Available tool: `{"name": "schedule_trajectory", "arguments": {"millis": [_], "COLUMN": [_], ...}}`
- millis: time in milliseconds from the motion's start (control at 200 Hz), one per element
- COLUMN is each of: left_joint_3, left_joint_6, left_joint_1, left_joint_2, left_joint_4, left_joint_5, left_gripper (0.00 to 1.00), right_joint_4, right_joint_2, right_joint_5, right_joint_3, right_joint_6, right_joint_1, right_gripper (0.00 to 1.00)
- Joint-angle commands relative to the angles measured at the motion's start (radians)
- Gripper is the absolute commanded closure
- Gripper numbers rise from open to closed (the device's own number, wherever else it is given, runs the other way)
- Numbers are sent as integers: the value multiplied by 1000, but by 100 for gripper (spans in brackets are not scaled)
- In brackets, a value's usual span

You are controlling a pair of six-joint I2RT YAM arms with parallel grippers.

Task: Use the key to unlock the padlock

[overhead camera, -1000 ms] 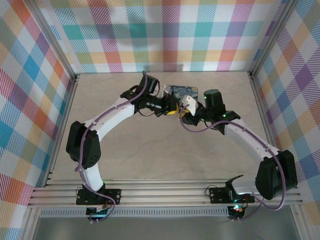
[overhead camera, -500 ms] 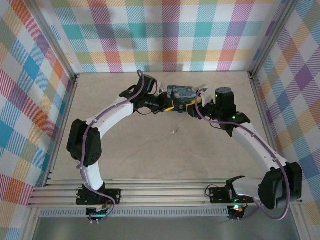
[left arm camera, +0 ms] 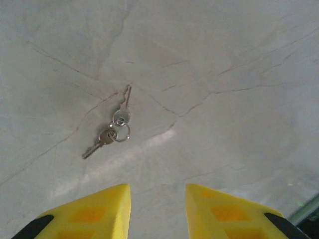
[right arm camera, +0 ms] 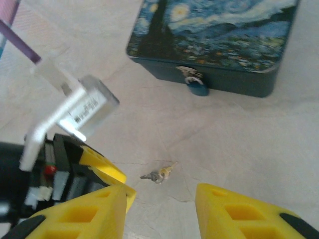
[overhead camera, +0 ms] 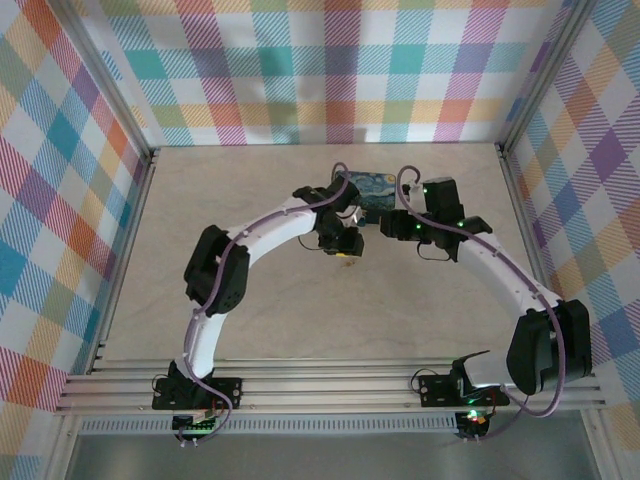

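Two small silver keys on a ring (left arm camera: 115,129) lie flat on the table, a short way ahead of my left gripper (left arm camera: 158,211), which hangs open and empty above them. The same keys (right arm camera: 159,174) show in the right wrist view, between and ahead of the open, empty right gripper (right arm camera: 159,216). The tiny dark blue padlock (right arm camera: 198,87) hangs on the front latch of the starry-night tin (right arm camera: 214,40). In the top view the left gripper (overhead camera: 345,250) sits in front of the tin (overhead camera: 368,188) and the right gripper (overhead camera: 388,222) is just to its right.
The left gripper's yellow fingers (right arm camera: 105,170) and white wrist camera (right arm camera: 79,107) stand close to the left of the right gripper. Plaid walls enclose the table (overhead camera: 250,300) on three sides, and metal rails run along its near edge.
The left arm has lowered its gripper in front of the tin and now hovers over the keys lying there. The right gripper has drawn back slightly from the tin.
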Motion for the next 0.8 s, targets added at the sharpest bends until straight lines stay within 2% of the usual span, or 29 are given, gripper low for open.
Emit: {"name": "schedule_trajectory", "arguments": {"millis": [0,400,795], "left_joint_3": [73,272,285], "left_joint_6": [101,239,264], "left_joint_1": [-11,-32,-48], "left_joint_2": [44,205,295], "left_joint_4": [-95,-213,-252], "left_joint_5": [-62,-139,-167], "left_gripper": [66,63,62], "right_joint_4": [-52,-58,-37], "right_joint_2": [17,10,74], "right_joint_5": [7,7,-14], "right_joint_3": [0,-26,21], "right_joint_6": [82,101,87], "right_joint_1": [-38,-100,-122], "right_gripper": [58,58,57]}}
